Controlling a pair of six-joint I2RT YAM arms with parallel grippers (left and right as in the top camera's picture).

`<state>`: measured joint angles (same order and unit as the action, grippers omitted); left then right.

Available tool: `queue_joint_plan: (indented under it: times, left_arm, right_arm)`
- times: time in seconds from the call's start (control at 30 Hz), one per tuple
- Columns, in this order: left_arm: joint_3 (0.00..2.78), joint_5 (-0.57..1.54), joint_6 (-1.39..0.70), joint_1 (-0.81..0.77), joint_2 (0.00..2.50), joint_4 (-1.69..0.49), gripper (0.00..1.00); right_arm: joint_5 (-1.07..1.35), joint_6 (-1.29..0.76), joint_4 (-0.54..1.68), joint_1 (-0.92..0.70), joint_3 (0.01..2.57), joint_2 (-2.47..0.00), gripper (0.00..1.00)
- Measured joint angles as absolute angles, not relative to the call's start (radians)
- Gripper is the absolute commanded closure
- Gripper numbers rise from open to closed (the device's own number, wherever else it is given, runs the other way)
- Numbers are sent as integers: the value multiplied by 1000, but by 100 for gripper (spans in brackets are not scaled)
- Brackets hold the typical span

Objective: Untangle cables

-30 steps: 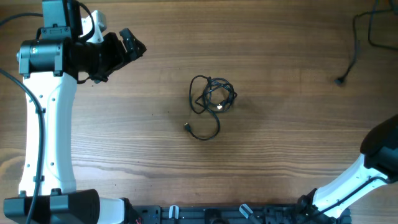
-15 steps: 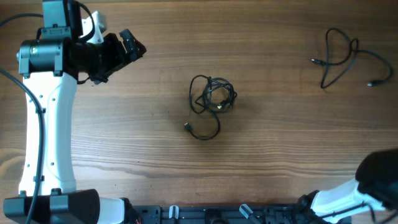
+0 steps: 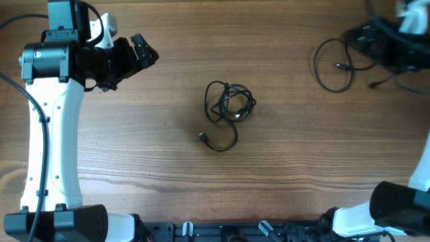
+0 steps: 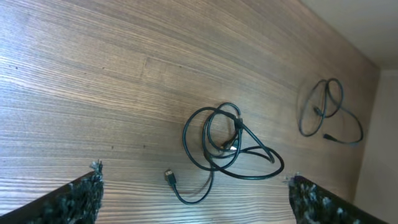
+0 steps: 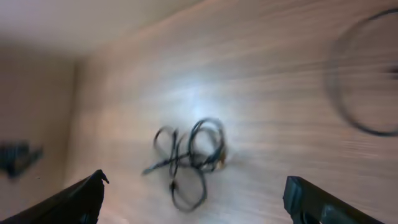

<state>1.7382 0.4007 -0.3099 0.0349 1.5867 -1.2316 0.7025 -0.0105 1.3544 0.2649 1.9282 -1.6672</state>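
Observation:
A tangle of thin black cable lies at the table's middle, with one plug end trailing toward the front. It shows in the left wrist view as the tangle and, blurred, in the right wrist view as the tangle. A second black cable lies loose at the back right, also seen as that cable. My left gripper hangs open at the back left, far from both cables. My right gripper, blurred, is open beside the second cable and holds nothing.
The wooden table runs to a pale wall past the second cable. The white left arm stands along the left side. Part of the right arm's base sits at the front right corner.
The right gripper has opened and let go of the second cable, which now lies further left on the table. The right arm swung left and toward the front. The left arm stayed put.

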Motion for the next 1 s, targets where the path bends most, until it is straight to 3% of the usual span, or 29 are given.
queue_joint_plan:
  times: [0.17, 0.37, 0.7, 0.93, 1.0]
  left_arm:
    - [1738, 394, -296, -15, 1587, -1232, 23]
    - [1738, 347, -263, -190, 1608, -1232, 48]
    - [1687, 273, -96, -472, 1685, -1288, 46]
    - [1466, 251, -60, -491, 1691, -947, 39]
    - [1398, 251, -63, -491, 1693, -866, 42]
  right_arm:
    - [617, -34, 1298, 117, 1854, -1668, 6]
    - [522, -106, 1224, 147, 1777, -1692, 6]
    - [480, -116, 1221, 158, 1769, -1700, 5]
    - [472, -109, 1241, 158, 1769, -1700, 5]
    - [470, -104, 1246, 158, 1769, -1700, 5]
